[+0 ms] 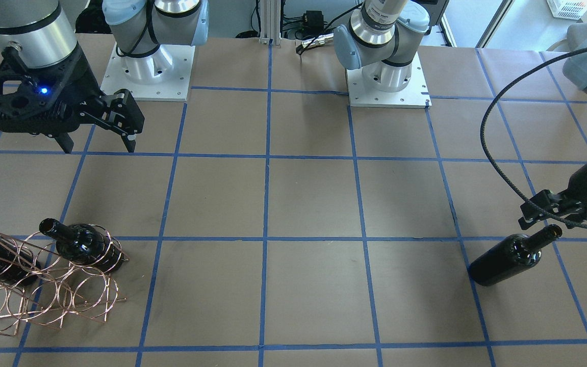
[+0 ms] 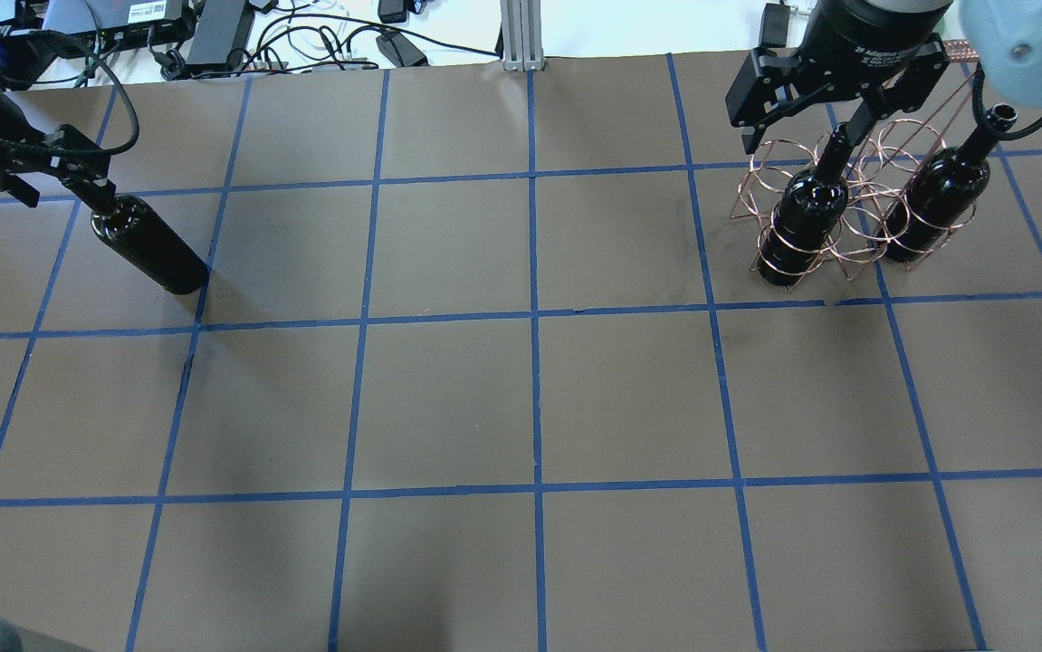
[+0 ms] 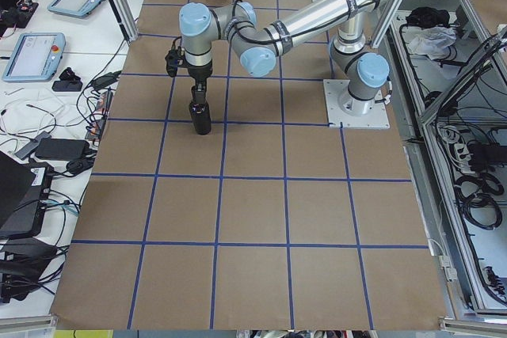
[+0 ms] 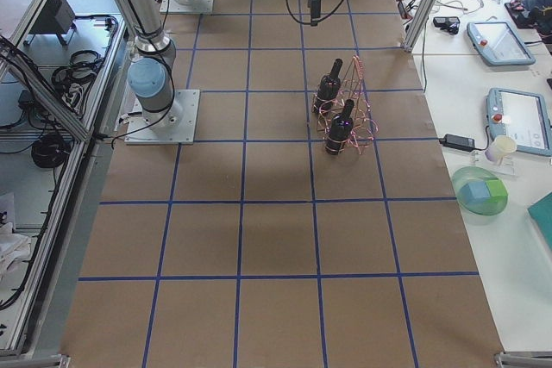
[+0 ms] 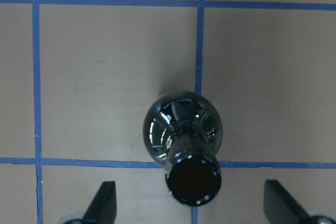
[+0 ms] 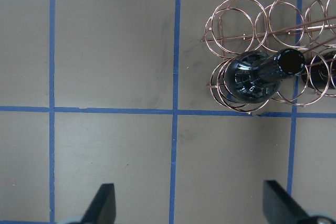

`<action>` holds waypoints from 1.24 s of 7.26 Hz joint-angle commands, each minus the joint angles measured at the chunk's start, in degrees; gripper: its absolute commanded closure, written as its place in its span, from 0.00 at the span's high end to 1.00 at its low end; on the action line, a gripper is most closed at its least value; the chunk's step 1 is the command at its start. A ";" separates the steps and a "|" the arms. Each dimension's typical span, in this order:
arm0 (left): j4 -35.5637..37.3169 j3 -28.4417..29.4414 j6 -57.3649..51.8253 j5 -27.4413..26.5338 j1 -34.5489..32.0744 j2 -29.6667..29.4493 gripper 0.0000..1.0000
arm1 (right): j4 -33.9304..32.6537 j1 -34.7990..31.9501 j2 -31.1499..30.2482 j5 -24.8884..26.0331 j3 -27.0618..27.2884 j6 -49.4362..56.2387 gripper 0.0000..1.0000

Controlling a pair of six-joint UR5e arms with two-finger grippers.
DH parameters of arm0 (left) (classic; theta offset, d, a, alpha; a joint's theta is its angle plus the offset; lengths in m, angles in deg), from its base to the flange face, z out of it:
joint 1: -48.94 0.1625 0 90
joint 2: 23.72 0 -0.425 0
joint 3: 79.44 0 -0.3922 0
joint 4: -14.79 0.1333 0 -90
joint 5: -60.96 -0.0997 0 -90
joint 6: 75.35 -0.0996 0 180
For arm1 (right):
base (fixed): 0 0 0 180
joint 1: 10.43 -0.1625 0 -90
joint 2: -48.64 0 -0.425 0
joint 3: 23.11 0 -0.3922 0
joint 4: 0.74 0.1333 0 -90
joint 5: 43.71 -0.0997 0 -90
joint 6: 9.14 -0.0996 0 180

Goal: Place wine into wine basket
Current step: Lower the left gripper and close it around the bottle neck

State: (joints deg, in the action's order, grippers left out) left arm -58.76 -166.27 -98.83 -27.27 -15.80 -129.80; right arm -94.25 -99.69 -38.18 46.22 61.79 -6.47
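A dark glass wine bottle (image 1: 512,255) stands upright on the table at my left end; it also shows in the overhead view (image 2: 149,249). My left gripper (image 5: 188,186) is open, its fingers wide apart on either side of the bottle's mouth (image 5: 193,179) without touching it. The copper wire wine basket (image 2: 855,172) stands at the right end and holds two more dark bottles (image 2: 806,217) (image 2: 937,199). My right gripper (image 2: 801,127) is open and empty, raised beside the basket (image 6: 262,19).
The table is brown paper with a blue tape grid (image 2: 534,317). Both arm bases (image 1: 387,76) (image 1: 150,71) stand at the robot's edge. Cables and electronics (image 2: 240,36) lie beyond the far edge.
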 commanded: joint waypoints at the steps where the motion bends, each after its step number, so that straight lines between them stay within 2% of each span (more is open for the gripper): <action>1: 0.60 0.95 0.29 -0.72 -1.00 -1.05 1.00 | -0.09 -0.04 0.07 0.24 0.09 0.05 1.00; 3: 3.14 1.57 0.28 -0.81 -1.00 -2.02 0.98 | 0.00 -0.04 0.07 0.24 0.09 -0.04 1.00; 4: 3.06 1.48 0.28 -0.98 -0.92 -1.93 0.81 | 0.00 -0.04 0.07 0.32 0.09 0.05 1.00; 5: 2.98 1.39 0.37 -0.89 -0.92 -2.02 0.75 | 0.00 0.05 -0.02 0.24 0.09 0.05 1.00; 6: 2.89 0.96 0.37 -0.98 -0.92 -2.02 0.74 | -0.09 0.05 0.07 -0.02 0.09 0.05 1.00; 7: 2.89 0.95 0.20 -0.89 -0.83 -2.02 0.61 | -0.09 0.05 0.07 0.06 0.09 0.14 1.00; 8: 2.80 0.87 0.11 -1.85 -0.65 -1.93 0.41 | -0.26 0.14 0.07 0.32 0.09 0.22 1.00; 9: 2.63 0.87 0.11 -2.21 -0.65 -1.93 0.33 | -0.26 0.14 0.07 0.24 0.09 0.31 1.00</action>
State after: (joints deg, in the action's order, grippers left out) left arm -55.97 -165.35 -98.67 -28.92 -16.51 -131.77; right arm -94.45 -99.59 -38.11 46.44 61.88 -6.26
